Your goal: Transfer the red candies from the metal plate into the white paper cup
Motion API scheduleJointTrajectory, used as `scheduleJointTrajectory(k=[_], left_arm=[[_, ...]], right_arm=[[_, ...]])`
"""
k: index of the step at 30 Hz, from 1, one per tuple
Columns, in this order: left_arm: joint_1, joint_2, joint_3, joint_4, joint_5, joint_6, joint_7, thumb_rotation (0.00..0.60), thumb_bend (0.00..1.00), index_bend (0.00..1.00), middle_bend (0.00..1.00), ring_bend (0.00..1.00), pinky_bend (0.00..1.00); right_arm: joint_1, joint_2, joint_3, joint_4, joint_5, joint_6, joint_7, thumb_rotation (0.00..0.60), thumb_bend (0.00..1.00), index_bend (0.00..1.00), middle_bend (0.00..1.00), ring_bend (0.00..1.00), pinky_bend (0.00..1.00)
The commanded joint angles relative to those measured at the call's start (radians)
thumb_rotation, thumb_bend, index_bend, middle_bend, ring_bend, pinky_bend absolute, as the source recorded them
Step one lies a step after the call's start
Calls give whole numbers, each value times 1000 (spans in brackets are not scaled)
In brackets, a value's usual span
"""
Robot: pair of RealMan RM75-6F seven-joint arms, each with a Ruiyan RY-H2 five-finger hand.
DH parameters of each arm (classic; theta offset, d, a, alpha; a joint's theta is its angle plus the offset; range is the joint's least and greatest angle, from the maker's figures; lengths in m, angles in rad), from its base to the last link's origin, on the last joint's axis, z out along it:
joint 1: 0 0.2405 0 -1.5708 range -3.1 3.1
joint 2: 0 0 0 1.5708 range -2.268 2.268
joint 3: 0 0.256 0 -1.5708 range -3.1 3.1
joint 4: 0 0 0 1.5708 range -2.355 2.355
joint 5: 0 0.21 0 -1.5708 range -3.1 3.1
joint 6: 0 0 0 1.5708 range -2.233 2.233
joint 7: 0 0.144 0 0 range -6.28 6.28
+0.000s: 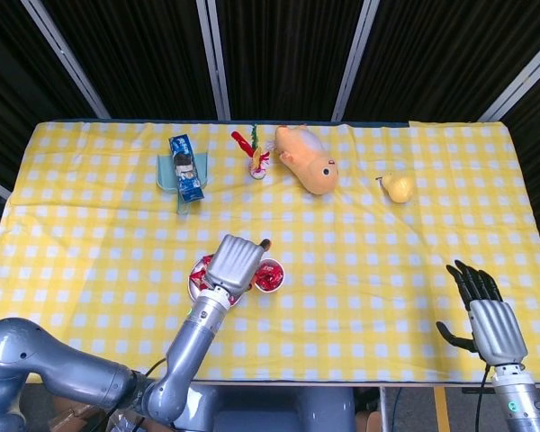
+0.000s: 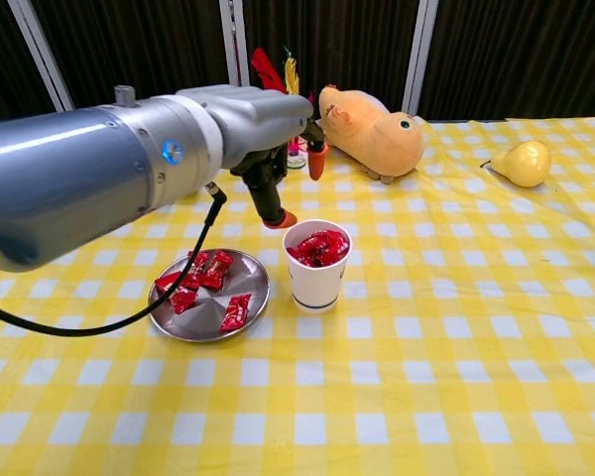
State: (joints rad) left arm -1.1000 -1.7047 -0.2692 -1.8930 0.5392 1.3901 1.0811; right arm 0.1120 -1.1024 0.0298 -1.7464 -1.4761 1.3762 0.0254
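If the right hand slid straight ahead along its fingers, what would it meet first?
Probably nothing close: the right hand points up the yellow checked tablecloth over bare cloth. The yellow pear lies further on but left of that line, though depth is hard to judge.

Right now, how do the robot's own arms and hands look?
Both arms are glossy silver-grey metal. The left arm carries a small blue round mark and a black cable looping beneath. The left hand has a ribbed grey back and orange-tipped fingers; the right hand has black fingers.
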Motion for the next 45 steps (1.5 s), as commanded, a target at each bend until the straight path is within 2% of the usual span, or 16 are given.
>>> scheduleJointTrajectory(k=[1, 3, 4, 5, 14, 24, 39, 45], left_arm=[[36, 53, 48, -46, 20, 14, -6, 600, 310, 317, 865, 859, 996], [55, 83, 90, -60, 37, 10, -4, 600, 310, 319, 865, 859, 996], [81, 97, 138, -62, 28, 5, -9, 600, 310, 321, 865, 859, 996], [94, 101, 158, -61, 39, 2, -22, 600, 310, 323, 866, 859, 996], [125, 81, 211, 1, 52, -44, -45, 600, 280, 348, 880, 870, 996], [127, 4, 219, 88, 33, -67, -18, 600, 280, 397, 898, 880, 996], [120, -117, 182, 213, 10, -95, 6, 600, 280, 395, 899, 881, 996], [120, -146, 175, 238, 10, -103, 17, 600, 356, 439, 906, 884, 996]], right_arm=[[0, -1, -1, 0, -1, 0, -3, 600, 342, 0, 0, 0, 1], [0, -2, -1, -1, -1, 0, -6, 600, 341, 0, 0, 0, 1], [0, -2, -1, -1, 0, 0, -8, 600, 341, 0, 0, 0, 1], [0, -3, 0, -1, 0, 1, -9, 600, 341, 0, 0, 0, 1], [0, -3, 1, -2, 4, -1, -12, 600, 341, 0, 0, 0, 1], [0, -1, 1, -1, 4, -1, -4, 600, 341, 0, 0, 0, 1], [1, 1, 1, 0, 5, -4, 2, 600, 340, 0, 0, 0, 1], [1, 1, 1, -2, 3, -4, 2, 600, 341, 0, 0, 0, 1]])
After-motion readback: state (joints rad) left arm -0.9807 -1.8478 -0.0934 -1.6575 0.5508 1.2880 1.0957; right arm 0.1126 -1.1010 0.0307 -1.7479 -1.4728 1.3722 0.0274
